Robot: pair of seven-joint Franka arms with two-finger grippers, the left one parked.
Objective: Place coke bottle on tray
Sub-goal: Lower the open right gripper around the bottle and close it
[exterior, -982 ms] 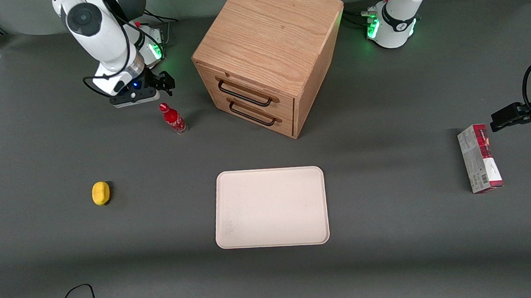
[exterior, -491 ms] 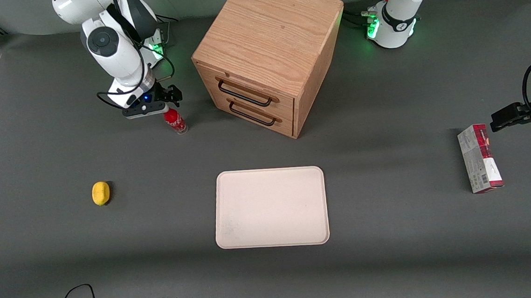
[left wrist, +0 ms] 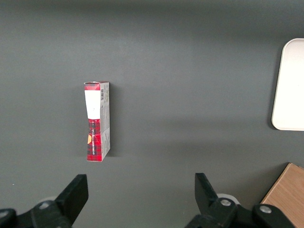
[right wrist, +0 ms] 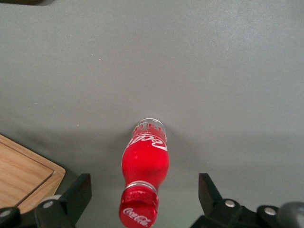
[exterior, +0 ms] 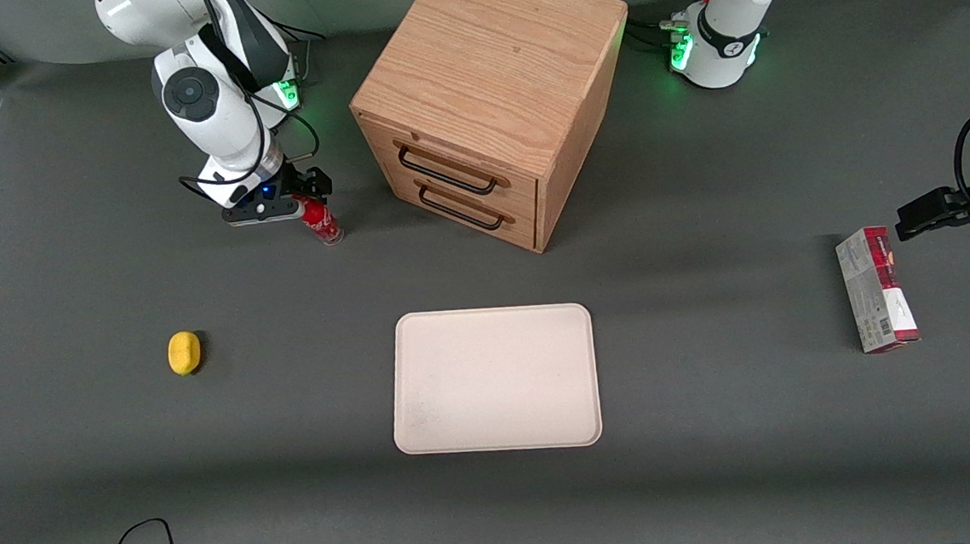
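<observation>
coke bottle (exterior: 321, 222) cap hidden under gripper (exterior: 299, 201) in front view, tray (left wrist: 289, 85) cut off in left wrist view

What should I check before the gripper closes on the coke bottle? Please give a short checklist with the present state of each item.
1. Coke bottle upright on the table: ok.
2. Gripper open: ok.
3. Bottle cap between the fingers: ok.
4. Fingers low enough to hold the body: cannot tell.
5. Tray free to receive the bottle: ok.
6. Wooden drawer cabinet apart from the gripper: ok.
</observation>
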